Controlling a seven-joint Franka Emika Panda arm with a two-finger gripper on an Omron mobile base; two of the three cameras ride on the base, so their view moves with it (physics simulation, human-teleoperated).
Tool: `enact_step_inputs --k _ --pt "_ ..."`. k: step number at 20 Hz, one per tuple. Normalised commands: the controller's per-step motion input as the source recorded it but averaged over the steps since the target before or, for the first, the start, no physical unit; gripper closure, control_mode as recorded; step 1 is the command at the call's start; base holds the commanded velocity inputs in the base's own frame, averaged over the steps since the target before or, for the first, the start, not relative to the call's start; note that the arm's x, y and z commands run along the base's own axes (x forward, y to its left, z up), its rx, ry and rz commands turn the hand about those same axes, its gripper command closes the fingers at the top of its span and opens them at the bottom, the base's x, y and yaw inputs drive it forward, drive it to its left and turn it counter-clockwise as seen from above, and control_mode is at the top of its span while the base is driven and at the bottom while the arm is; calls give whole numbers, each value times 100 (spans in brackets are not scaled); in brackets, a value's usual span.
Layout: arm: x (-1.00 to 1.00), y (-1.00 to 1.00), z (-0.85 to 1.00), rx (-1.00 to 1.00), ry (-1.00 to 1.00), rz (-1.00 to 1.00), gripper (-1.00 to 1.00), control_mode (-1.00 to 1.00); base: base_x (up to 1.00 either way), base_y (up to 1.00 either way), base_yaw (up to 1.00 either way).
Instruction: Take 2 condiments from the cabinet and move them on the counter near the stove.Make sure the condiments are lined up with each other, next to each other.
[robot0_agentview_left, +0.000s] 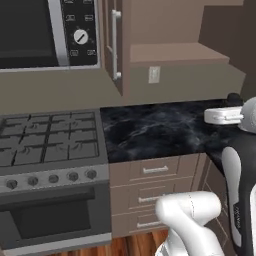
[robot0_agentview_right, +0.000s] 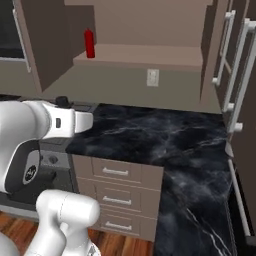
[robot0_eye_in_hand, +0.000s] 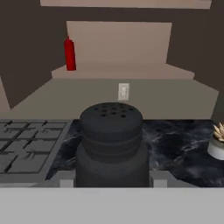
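A dark shaker with a perforated round top (robot0_eye_in_hand: 111, 144), one of the condiments, sits between my gripper's (robot0_eye_in_hand: 112, 178) fingers, which are shut on it. It hangs low over the black veined counter (robot0_eye_in_hand: 175, 140), just right of the stove (robot0_eye_in_hand: 26, 148). In the right base view my hand (robot0_agentview_right: 75, 122) reaches out over the counter's left end. The other condiment, a red squeeze bottle (robot0_agentview_right: 89, 44), stands upright at the left end of the open cabinet's shelf (robot0_agentview_right: 145, 56), also the red bottle (robot0_eye_in_hand: 69, 54) in the hand view.
The cabinet door (robot0_agentview_left: 114, 42) stands open beside a microwave (robot0_agentview_left: 45, 30). A wall outlet (robot0_agentview_left: 154, 74) is under the shelf. Drawers (robot0_agentview_left: 155, 171) run below the counter. A small pot with a plant (robot0_eye_in_hand: 217, 143) stands at right. Tall cabinet handles (robot0_agentview_right: 235, 75) line the right.
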Motion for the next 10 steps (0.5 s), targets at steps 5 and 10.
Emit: enact_step_inputs --k 5,10 --pt "0 0 0 0 0 0 100 100 -71 100 7" --pt "0 0 0 0 0 0 100 100 -82 100 8"
